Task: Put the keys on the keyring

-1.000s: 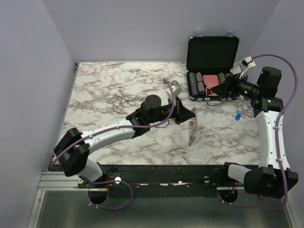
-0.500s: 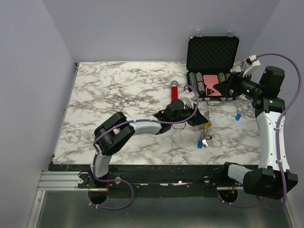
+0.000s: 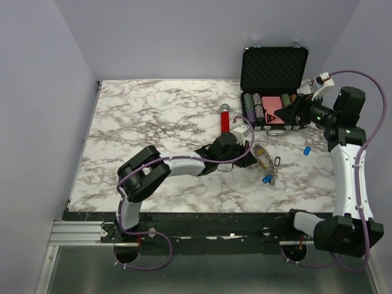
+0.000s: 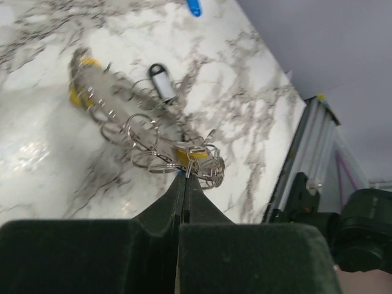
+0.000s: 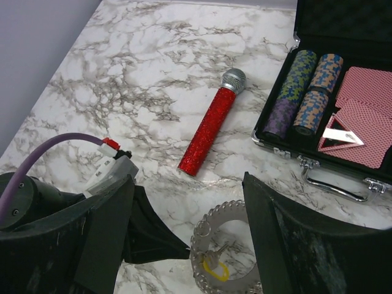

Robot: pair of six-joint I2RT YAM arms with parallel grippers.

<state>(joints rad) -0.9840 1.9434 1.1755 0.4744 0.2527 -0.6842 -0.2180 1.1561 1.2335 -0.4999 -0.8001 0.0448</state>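
While my left tool (image 4: 185,177) pinches the keyring (image 4: 144,131), I lower it to the table.
Next, the spread right tool (image 5: 187,180) should fetch the blue key (image 3: 307,149) at the ring's three o'clock.

Table top (image 3: 153,116): marble-patterned, smooth, glossy enough to show reflections. Keyring (image 4: 142,131): thin bright metal wire, polished. Keys: silvery metal with yellow plastic heads (image 4: 78,95) or blue ones (image 3: 267,179). Microphone (image 5: 208,131): red glitter body, rough-looking, with a silver metal mesh head. Case (image 5: 343,18): black dimpled foam lining, shiny metal latch (image 5: 334,184). Poker chips (image 5: 300,79): matt, striped. Left gripper (image 4: 185,179): matt black plastic.
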